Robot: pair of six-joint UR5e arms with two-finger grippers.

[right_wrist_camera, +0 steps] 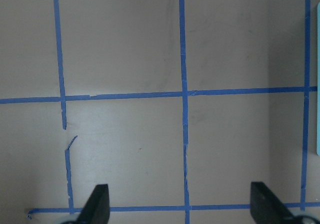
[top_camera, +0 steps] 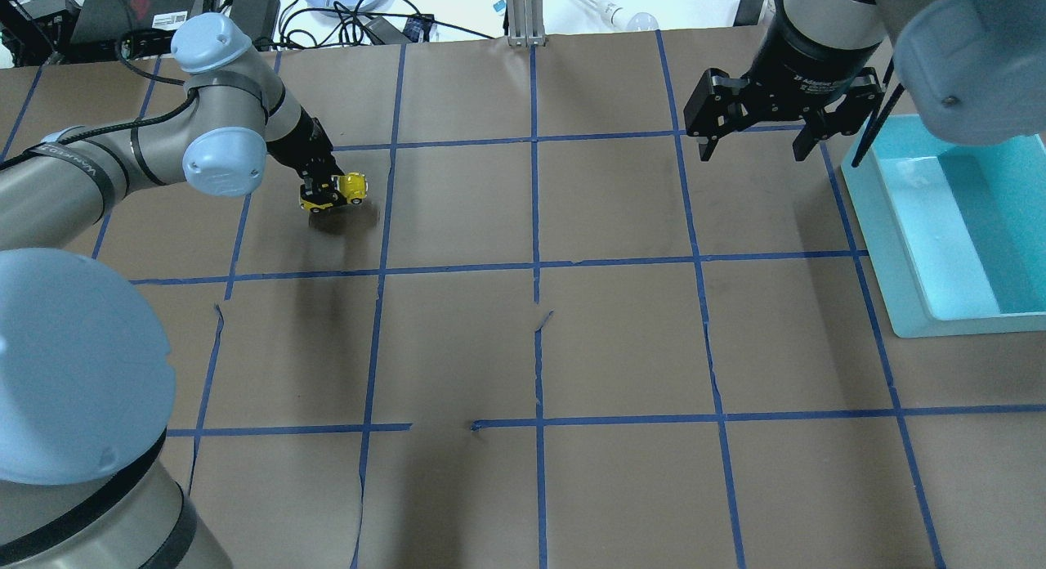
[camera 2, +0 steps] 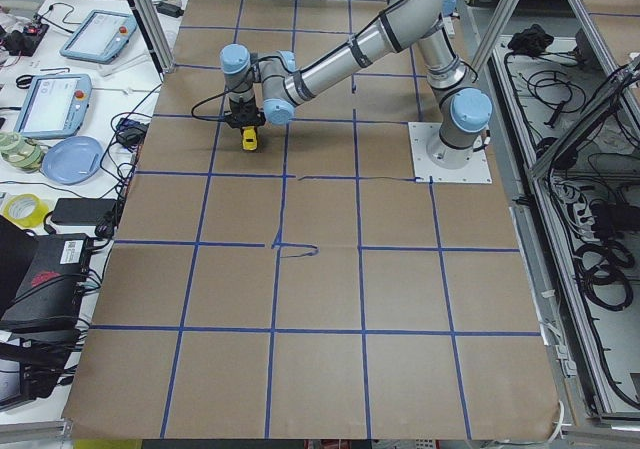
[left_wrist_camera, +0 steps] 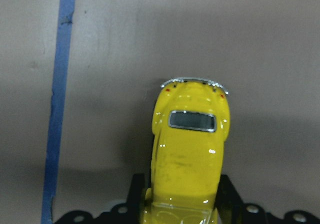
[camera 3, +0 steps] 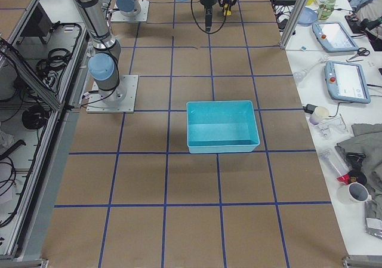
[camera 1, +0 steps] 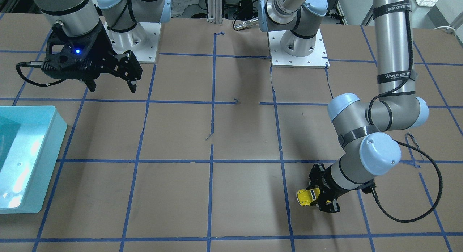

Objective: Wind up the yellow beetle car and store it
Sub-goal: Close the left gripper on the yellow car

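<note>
Two black fingers of my left gripper [top_camera: 321,194] are clamping the glossy, rounded yellow beetle car [top_camera: 347,188] over matte brown paper [top_camera: 621,340]; my right gripper [top_camera: 752,152] is hanging with jaws spread

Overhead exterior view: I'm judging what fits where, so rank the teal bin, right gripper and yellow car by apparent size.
1. teal bin: largest, though the frame edge cuts it off.
2. right gripper: raised nearer the camera, so it looks bigger than it would at table level.
3. yellow beetle car: clearly smallest.
</note>
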